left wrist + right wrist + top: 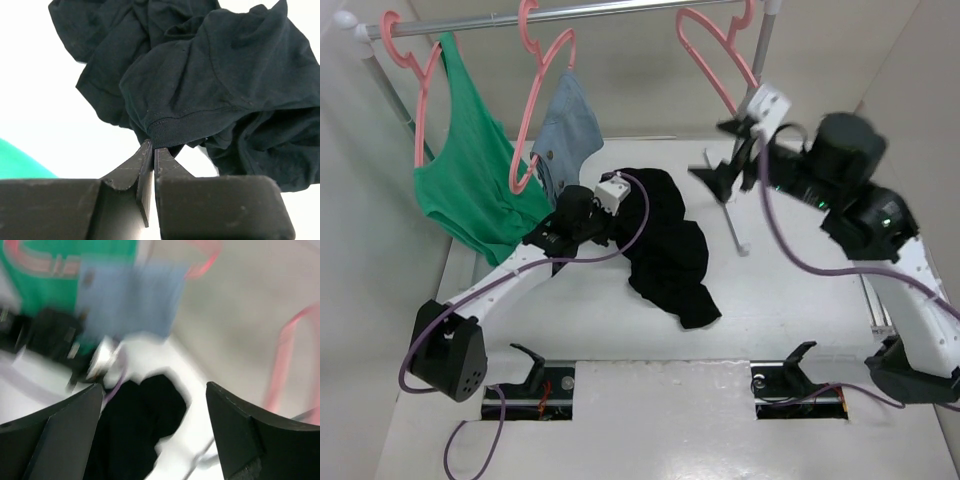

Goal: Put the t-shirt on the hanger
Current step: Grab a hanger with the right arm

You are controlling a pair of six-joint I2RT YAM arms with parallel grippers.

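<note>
The black t-shirt [665, 245] lies crumpled on the white table, mid-scene. My left gripper [605, 232] is at its left edge. In the left wrist view that gripper [152, 145] is shut on a ribbed hem of the t-shirt [210, 85]. The empty pink hanger [712, 55] hangs from the rail at the upper right. My right gripper [722, 155] hovers just below the hanger's lower end, open with nothing between its fingers. The right wrist view is blurred: the open gripper [154, 390] stands above the t-shirt [140, 430], with the hanger [280, 365] to the right.
A green tank top [470, 180] and a blue-grey garment [565, 135] hang on their own pink hangers from the metal rail [570, 15] at the back left. The rack's right pole [767, 45] and thin foot bar [732, 225] stand near my right gripper. Walls close in on both sides.
</note>
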